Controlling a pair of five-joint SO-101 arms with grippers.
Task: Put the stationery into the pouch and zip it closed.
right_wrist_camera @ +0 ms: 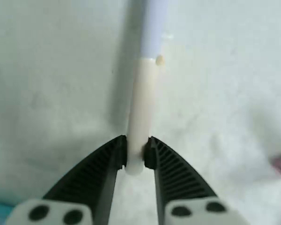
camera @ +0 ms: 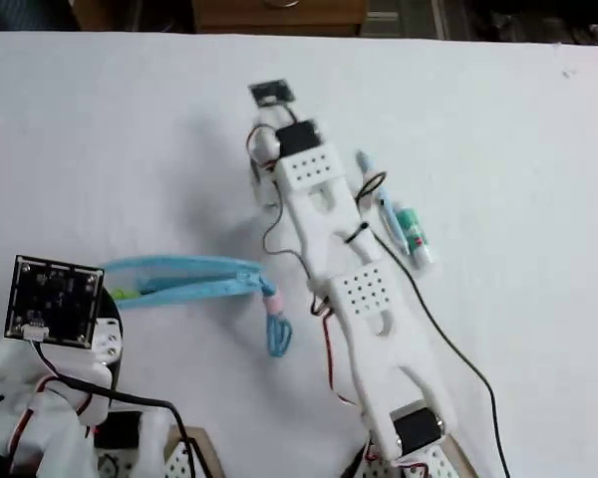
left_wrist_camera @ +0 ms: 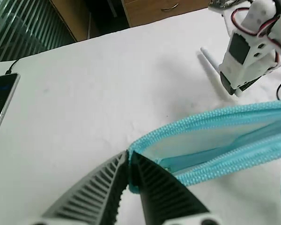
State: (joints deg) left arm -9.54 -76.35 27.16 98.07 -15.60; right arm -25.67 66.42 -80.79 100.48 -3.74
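A light blue zip pouch (camera: 184, 279) lies on the white table, its zip open and a blue pull strap (camera: 277, 334) at its far end. My left gripper (left_wrist_camera: 129, 164) is shut on the pouch's end (left_wrist_camera: 145, 150). My right gripper (right_wrist_camera: 136, 152) is shut on the end of a white and lilac pen (right_wrist_camera: 143, 93), which slants down to the table. The left wrist view shows that pen (left_wrist_camera: 210, 61) under the right arm's white head (left_wrist_camera: 246, 47), just beyond the pouch. A blue pen (camera: 382, 199) and a green glue stick (camera: 411, 234) lie beside the right arm (camera: 364, 289).
A phone (left_wrist_camera: 0, 101) lies on the table off to the side of the pouch. Wooden furniture (camera: 279, 15) stands beyond the table's far edge. The right arm's cable (camera: 458, 354) trails over the table.
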